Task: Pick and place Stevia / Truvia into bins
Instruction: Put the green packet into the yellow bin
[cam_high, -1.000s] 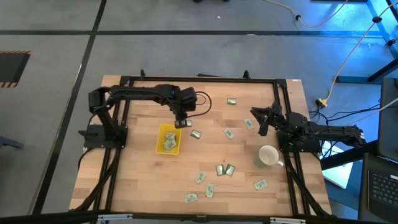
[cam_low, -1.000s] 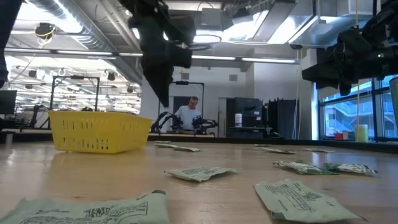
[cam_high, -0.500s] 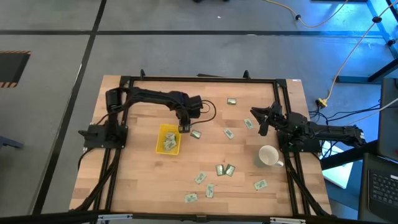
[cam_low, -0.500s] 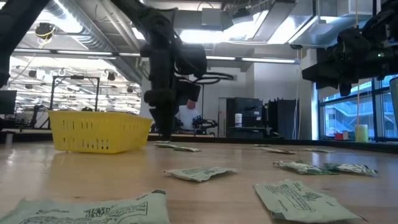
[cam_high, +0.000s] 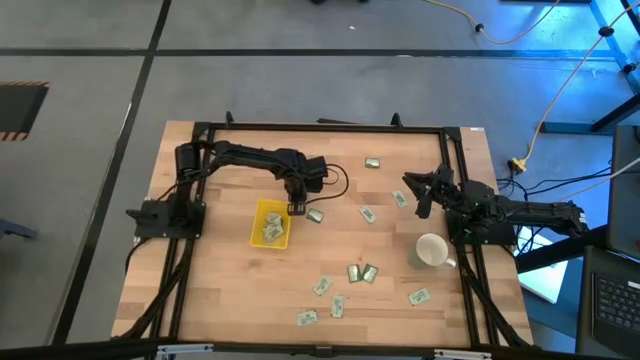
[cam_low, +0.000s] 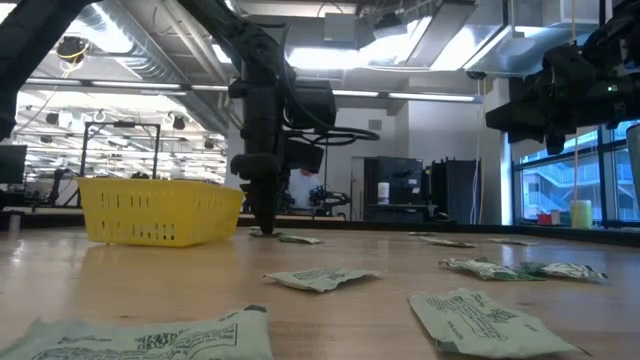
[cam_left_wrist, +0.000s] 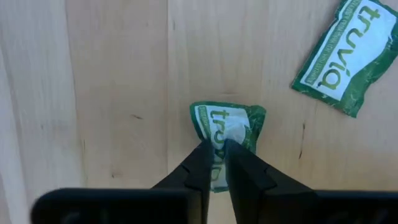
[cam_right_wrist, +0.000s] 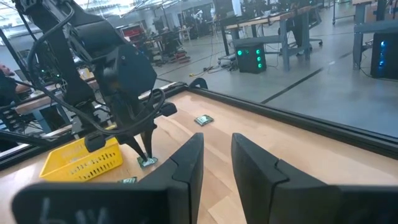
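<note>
My left gripper (cam_high: 296, 208) (cam_low: 262, 228) (cam_left_wrist: 216, 144) stands low over the table just right of the yellow tray (cam_high: 257, 222) (cam_low: 160, 210), shut on a green-and-white Truvia sachet (cam_left_wrist: 233, 121). A second sachet (cam_left_wrist: 345, 56) (cam_high: 316, 215) lies flat close by. The tray holds a few sachets (cam_high: 271, 232). Several more sachets (cam_high: 360, 272) lie scattered flat on the wood. My right gripper (cam_high: 421, 208) (cam_right_wrist: 216, 140) hangs open above the table's right side, touching nothing. My left gripper pinches the sachet by its middle between its two fingertips, coming from above and pointing down. The paper is bunched and wrinkled at the tips. The rest of the sachet (cam_left_wrist: 239, 118) lies on the wood.
A white mug (cam_high: 431, 250) stands near the table's right edge. Loose sachets lie at the far side (cam_high: 372, 162), in the middle (cam_high: 367, 213) and toward the near edge (cam_high: 307, 318). A black frame (cam_high: 320, 128) borders the table.
My left gripper has moved almost straight down onto the sachet beside the tray, then held there. My right arm has kept still.
</note>
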